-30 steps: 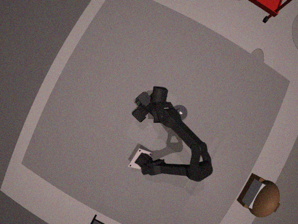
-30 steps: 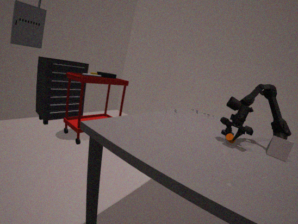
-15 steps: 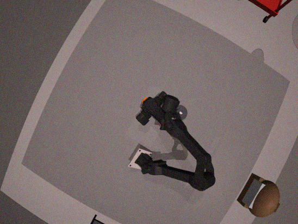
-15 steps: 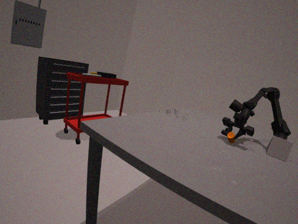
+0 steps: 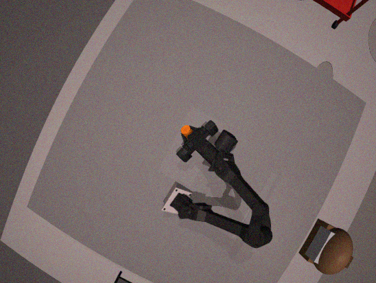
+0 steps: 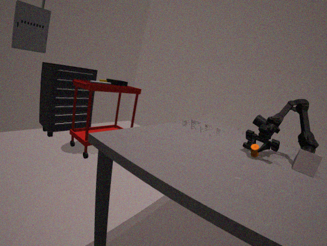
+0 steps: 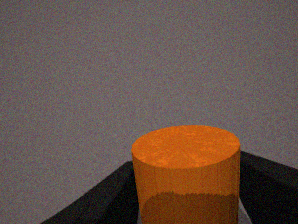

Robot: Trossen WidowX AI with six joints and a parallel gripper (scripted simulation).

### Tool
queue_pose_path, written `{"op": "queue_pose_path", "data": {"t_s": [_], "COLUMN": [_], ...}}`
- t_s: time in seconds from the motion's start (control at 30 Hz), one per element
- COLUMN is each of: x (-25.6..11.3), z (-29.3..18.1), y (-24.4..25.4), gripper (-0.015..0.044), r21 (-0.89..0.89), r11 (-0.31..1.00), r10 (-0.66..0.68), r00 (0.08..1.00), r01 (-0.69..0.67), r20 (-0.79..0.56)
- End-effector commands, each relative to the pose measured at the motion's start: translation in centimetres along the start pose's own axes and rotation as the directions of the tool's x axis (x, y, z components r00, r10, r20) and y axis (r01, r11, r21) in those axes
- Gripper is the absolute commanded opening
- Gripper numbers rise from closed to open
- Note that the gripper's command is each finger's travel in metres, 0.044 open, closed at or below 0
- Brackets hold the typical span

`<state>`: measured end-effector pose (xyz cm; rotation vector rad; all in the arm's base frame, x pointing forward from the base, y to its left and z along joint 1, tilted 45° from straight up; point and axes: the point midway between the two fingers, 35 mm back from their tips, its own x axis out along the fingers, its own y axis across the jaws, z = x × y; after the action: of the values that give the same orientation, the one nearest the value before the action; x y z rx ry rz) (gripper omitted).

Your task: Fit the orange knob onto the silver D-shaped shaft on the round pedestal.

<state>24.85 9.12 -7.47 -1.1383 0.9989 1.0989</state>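
The orange knob (image 5: 186,130) (image 6: 254,151) (image 7: 186,147) is a short cylinder. It stands upright in the exterior view, at or just above the table top; the exact gap cannot be told. My gripper (image 5: 186,133) (image 6: 255,149) (image 7: 183,165) is shut on the knob, with a dark finger on each side of it in the wrist view. The knob's round top shows there, and its underside with the hole is hidden. The round pedestal and the silver D-shaped shaft cannot be made out in any view.
The arm's base stands on a pale mounting plate (image 5: 167,206) (image 6: 307,163) on the grey table (image 5: 103,103) (image 6: 185,155). Beyond the table are a red cart (image 5: 337,7) (image 6: 107,88), a dark drawer cabinet (image 6: 70,95) and a brown rounded object (image 5: 336,252).
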Motion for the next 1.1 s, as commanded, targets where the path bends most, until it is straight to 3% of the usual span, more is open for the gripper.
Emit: {"op": "queue_pose_path", "data": {"t_s": [0.0, 0.63, 0.8, 0.9, 1.07], "x": [-0.4, -1.4, -1.5, -1.3, -1.3], "z": [-0.4, -2.2, -2.0, -1.9, -1.9], "y": [0.1, 0.1, 0.1, 0.1, 0.1], "gripper": [0.0179, 0.0179, 0.0179, 0.0258, 0.026], "r21": [-0.004, -0.005, -0.005, -0.007, -0.007], "r11": [1.0, 1.0, 1.0, 1.0, 1.0], "r10": [-0.002, 0.002, 0.001, 0.002, 0.002], "r00": [0.997, 0.928, 0.949, 0.942, 0.942], "r01": [0.002, 0.0, 0.001, 0.0, 0.0], "r20": [0.077, 0.374, 0.315, 0.335, 0.335]}}
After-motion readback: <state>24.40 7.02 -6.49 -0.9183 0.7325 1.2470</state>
